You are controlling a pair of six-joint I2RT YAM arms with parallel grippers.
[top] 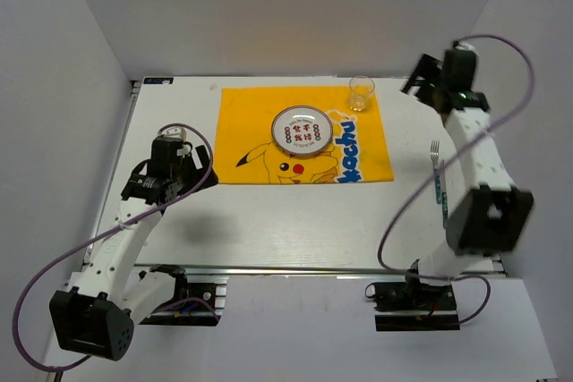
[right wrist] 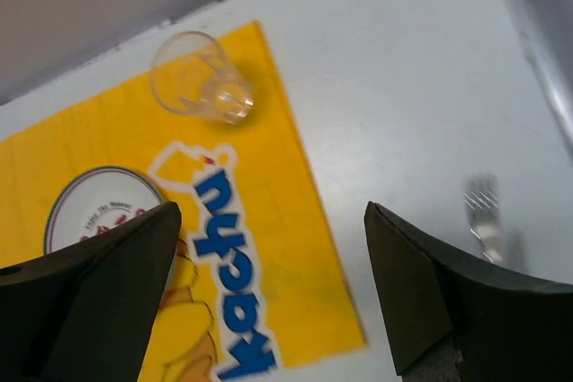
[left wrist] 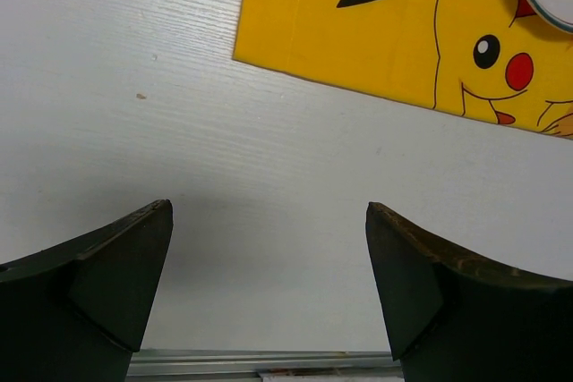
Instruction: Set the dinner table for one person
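The white dinner table [top: 269, 225] carries a yellow Pikachu mat [top: 260, 123]. A round plate with red print [top: 303, 131] sits on the mat's middle. A clear glass [top: 361, 93] stands on the mat's far right corner. A fork [top: 436, 167] with a blue-green handle lies on the table right of the mat. My left gripper [top: 183, 172] is open and empty over bare table left of the mat [left wrist: 385, 33]. My right gripper [top: 421, 82] is open and empty, raised at the back right; its view shows the glass [right wrist: 199, 78], plate [right wrist: 94, 207] and blurred fork [right wrist: 483, 207].
The table's metal rail [left wrist: 269, 364] runs along its near edge. White walls close in the back and both sides. Purple cables loop off both arms. My right gripper [right wrist: 272, 206] hangs over bare table right of the mat.
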